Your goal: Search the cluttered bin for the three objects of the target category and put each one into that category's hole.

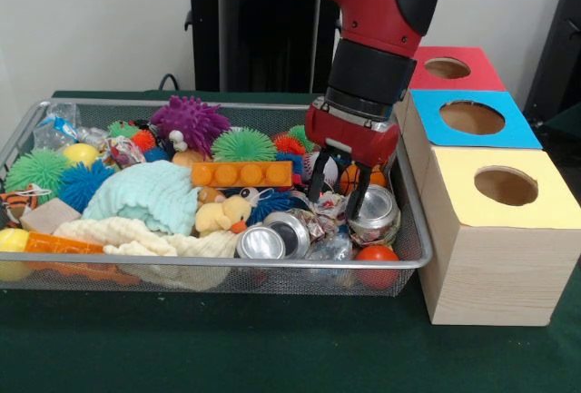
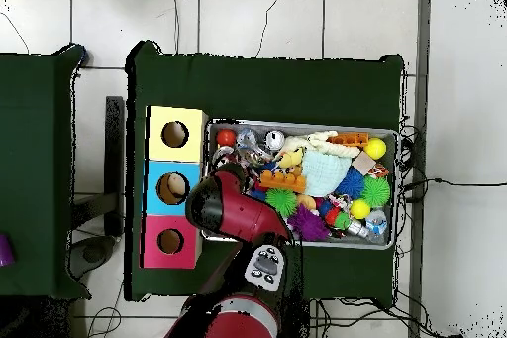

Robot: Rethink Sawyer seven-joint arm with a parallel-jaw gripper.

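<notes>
The wire mesh bin (image 1: 227, 264) is full of toys; it also shows in the overhead view (image 2: 388, 134). My gripper (image 1: 338, 195) is open and reaches down into the bin's right end, its fingers straddling nothing I can make out. A wrinkly whitish bundle with coloured patches (image 1: 315, 221) lies just below and in front of the fingertips. Another such bundle (image 1: 121, 150) lies at the back left. The yellow-topped box's hole (image 1: 506, 186) is right of the bin, nearest the camera, and shows in the overhead view (image 2: 175, 135). In the overhead view the arm (image 2: 230, 205) hides the gripper.
Silver cans (image 1: 263, 242) (image 1: 374, 211) and a red ball (image 1: 375, 255) lie around the gripper. Spiky balls (image 1: 189, 122), a mint cloth (image 1: 150, 195), an orange brick (image 1: 241, 174) and a yellow duck (image 1: 221, 216) fill the bin. The blue-topped (image 1: 472, 118) and red-topped (image 1: 447, 68) boxes stand behind the yellow one.
</notes>
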